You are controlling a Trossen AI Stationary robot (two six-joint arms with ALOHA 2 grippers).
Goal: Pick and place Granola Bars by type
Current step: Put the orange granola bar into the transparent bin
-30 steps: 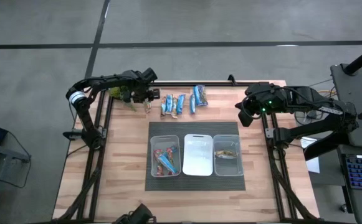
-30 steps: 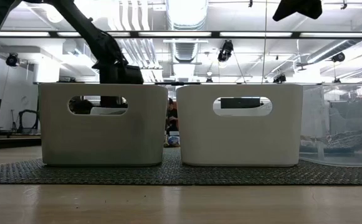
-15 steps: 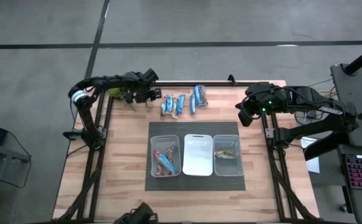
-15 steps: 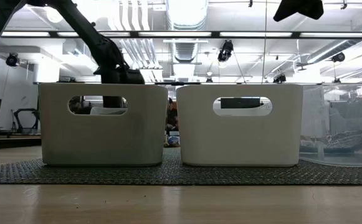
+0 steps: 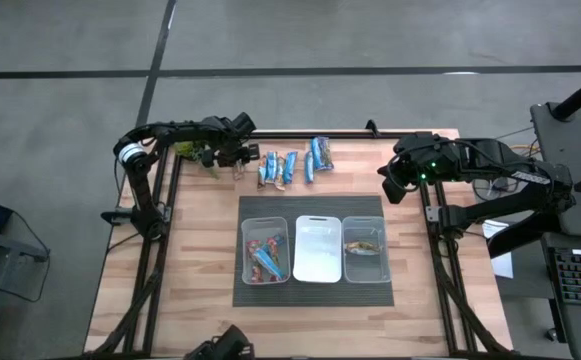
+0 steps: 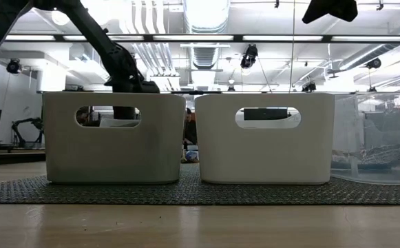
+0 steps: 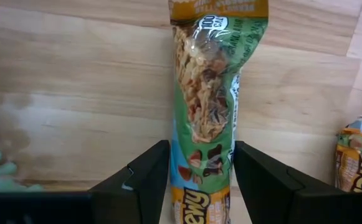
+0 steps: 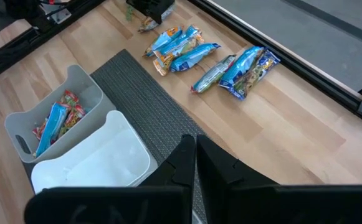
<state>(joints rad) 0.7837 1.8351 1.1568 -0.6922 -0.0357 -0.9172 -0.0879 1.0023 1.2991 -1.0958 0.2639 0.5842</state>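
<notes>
A row of granola bars [image 5: 290, 165] in blue and tan wrappers lies on the wood near the table's far edge. At the row's left end lies a green-and-tan bar [image 7: 209, 112] showing oats through its wrapper. My left gripper [image 7: 201, 149] points down over it, open, one finger close on each long side. From the right wrist view that gripper [image 8: 149, 9] stands above the bar [image 8: 148, 25]. My right gripper [image 8: 193, 155] hangs shut, high above the table's right side [image 5: 388, 185].
Three bins stand on a dark mat [image 5: 312, 210] mid-table: the left bin [image 5: 247, 262] holds blue-and-red bars, the middle one [image 5: 317, 218] shows only its white inside, the right one [image 5: 383, 262] holds a tan bar. A green plant [image 5: 190, 150] lies beside the left gripper.
My left gripper has sunk toward the bar at the row's left end, its fingers keeping the same gap.
</notes>
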